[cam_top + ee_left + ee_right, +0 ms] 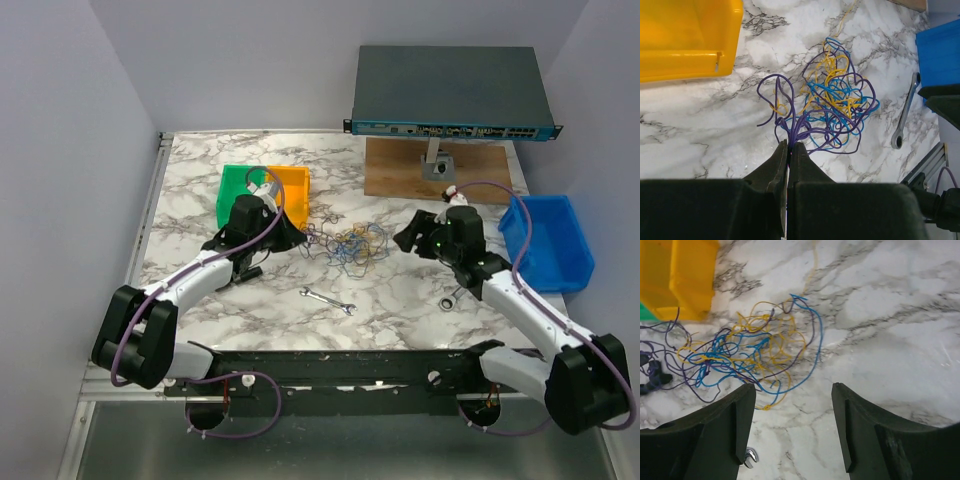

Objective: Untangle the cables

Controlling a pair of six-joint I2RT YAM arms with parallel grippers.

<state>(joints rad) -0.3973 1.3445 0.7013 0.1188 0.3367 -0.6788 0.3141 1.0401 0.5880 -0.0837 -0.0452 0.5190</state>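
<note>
1. The cables point(350, 245), a loose knot of blue, yellow and dark purple strands, lay on the marble surface point(400, 290) just off the near right corner of the yellow bin point(290, 185).
2. The left tool point(788, 147), close by the bin's near side, had its jaws pressed together on a few dark strands at the edge of the knot.
3. The right tool point(792, 395) hung on the side of the knot away from the bin, jaws apart, holding nothing.
4. With nothing anchoring the far side, I judged that a pull from the left tool could drag the whole knot toward the bin, or cinch it tighter, instead of freeing one strand.
5. The strands looked hair-fine, so they might slip out of the pinch.
6. Loops trailing near the bin could catch on its corner.
</note>
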